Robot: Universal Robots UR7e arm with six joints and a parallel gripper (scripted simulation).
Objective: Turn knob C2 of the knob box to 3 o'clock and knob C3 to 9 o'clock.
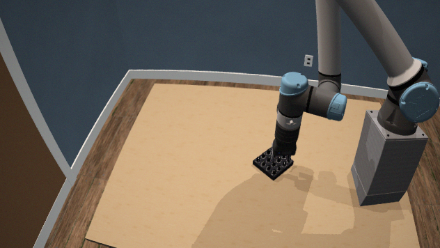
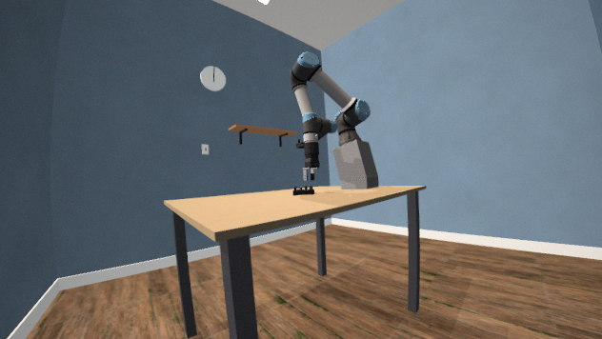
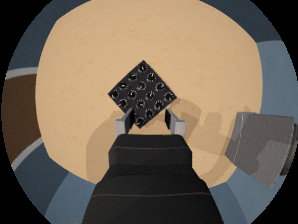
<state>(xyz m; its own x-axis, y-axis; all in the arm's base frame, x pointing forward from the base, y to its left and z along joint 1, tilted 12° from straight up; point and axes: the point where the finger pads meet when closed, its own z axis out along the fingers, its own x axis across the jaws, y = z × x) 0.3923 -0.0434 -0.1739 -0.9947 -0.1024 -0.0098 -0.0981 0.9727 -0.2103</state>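
The small black square knob box (image 1: pixel 273 165) stands on the pale wooden tabletop (image 1: pixel 195 146), a clear gap away from the grey arm pedestal (image 1: pixel 390 164). The black two-finger gripper (image 2: pixel 308 177) hangs above it, fingers released and empty. Descending misaligned could nudge neighbouring knobs.

Blue walls, a wood-plank floor (image 2: pixel 362 295) with white skirting, a round wall clock (image 2: pixel 212 78), a wooden wall shelf (image 2: pixel 262 129), and a light wooden table (image 2: pixel 248 211).

wall clock (image 2: pixel 212 78), wooden shelf (image 2: pixel 262 129) — wall outlet (image 1: pixel 308 60)
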